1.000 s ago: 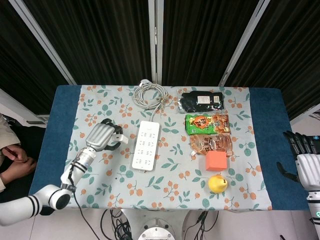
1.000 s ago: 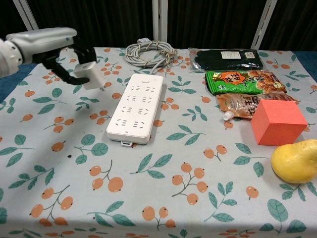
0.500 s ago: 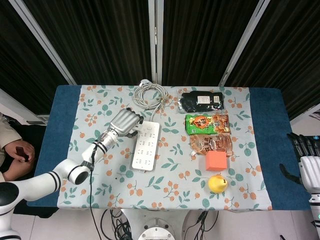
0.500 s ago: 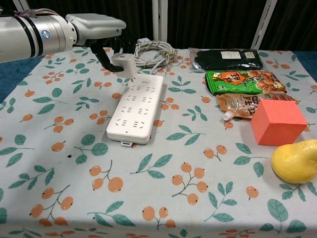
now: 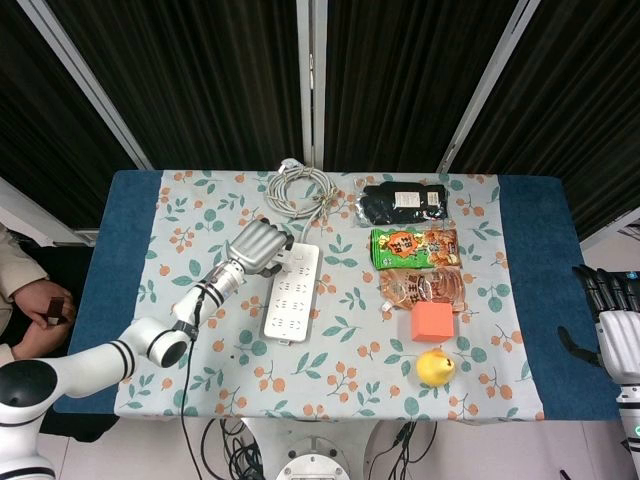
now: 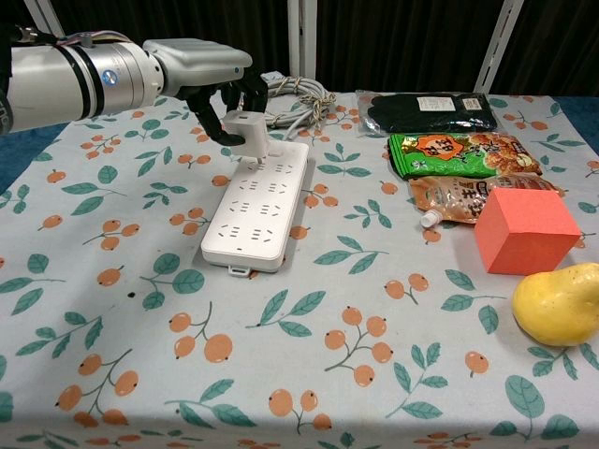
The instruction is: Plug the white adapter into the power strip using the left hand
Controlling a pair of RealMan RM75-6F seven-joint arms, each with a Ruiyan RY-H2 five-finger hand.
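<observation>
White adapter [image 6: 245,131] is now over the far end of the power strip [image 6: 256,204], carried there from the tabletop's [image 6: 309,365] left side within the last second, so I judge only lowering and pressing into a socket remain. My left hand [image 6: 223,94] pinches it from above, fingers curled around its top. It is a small, boxy white block, its underside just above or touching the strip; I cannot tell which. My right hand [image 5: 612,322] waits well apart, fingers spread.

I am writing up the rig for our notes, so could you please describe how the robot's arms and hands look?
The left arm is a glossy white-silver tube with black ring joints and a thin black cable alongside. The left hand has a silver back and black fingers. The right hand looks similar: pale body, dark fingers.
</observation>
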